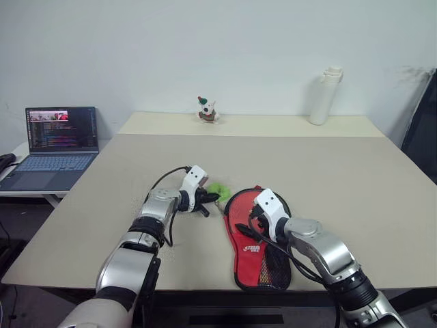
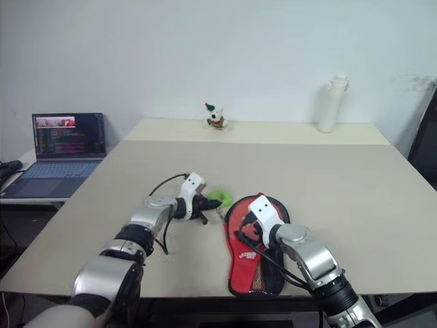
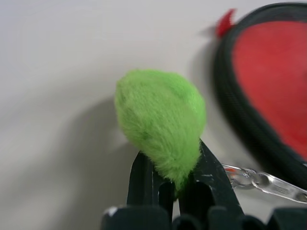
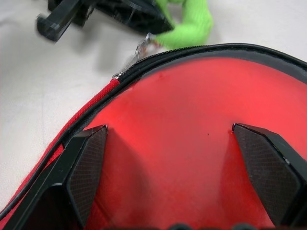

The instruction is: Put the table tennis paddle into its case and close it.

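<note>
The case (image 1: 247, 263) lies flat near the table's front edge, red side up, with black trim and a mesh pocket (image 1: 274, 270) at its handle end. Its green pompom pull (image 3: 160, 115) sits just left of the round end, joined to the zip by a small metal chain (image 3: 261, 182). My left gripper (image 3: 175, 163) is shut on the base of the pompom. Over the case's round red face my right gripper (image 4: 170, 132) is open, its two fingertips spread wide and close to the fabric. The table tennis paddle is hidden.
An open laptop (image 1: 58, 147) stands on a lower desk at the left. A small toy figure (image 1: 207, 110) and a white bottle (image 1: 326, 96) stand at the table's far side. The case lies close to the table's front edge (image 1: 205, 283).
</note>
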